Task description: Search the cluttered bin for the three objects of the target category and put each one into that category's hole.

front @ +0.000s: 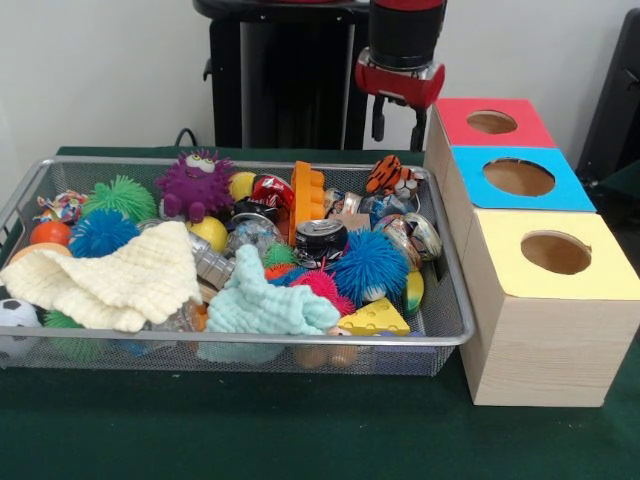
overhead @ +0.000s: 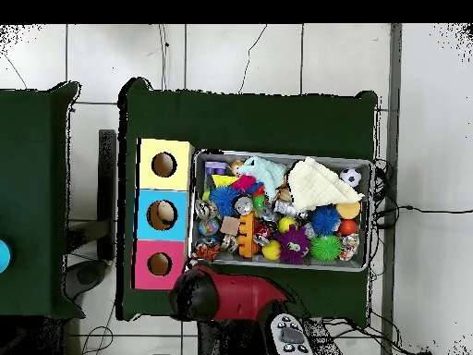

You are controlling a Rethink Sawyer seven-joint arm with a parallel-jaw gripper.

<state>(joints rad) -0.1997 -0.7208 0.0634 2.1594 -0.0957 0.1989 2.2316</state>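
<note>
A wire mesh bin (front: 447, 322) holds a heap of toys. Among them are a purple fuzzy monster (front: 195, 183), green (front: 120, 196) and blue spiky balls (front: 370, 265), an orange brick (front: 307, 198), a tiger toy (front: 388, 175), a can (front: 320, 238) and a cheese wedge (front: 375, 318). Beside the bin stand three boxes with round holes: red (front: 520, 128), blue (front: 570, 190) and yellow (front: 600, 275). My gripper (front: 398, 142) hangs open and empty above the bin's far right corner, next to the red box. In the overhead view the arm's end (overhead: 191, 294) covers the fingers.
A cream cloth (front: 115, 280) and a mint cloth (front: 260, 305) lie over part of the heap and hide what is under them. A soccer ball (front: 15, 318) sits at the bin's near left corner. Green cloth (front: 300, 430) covers the table in front of the bin.
</note>
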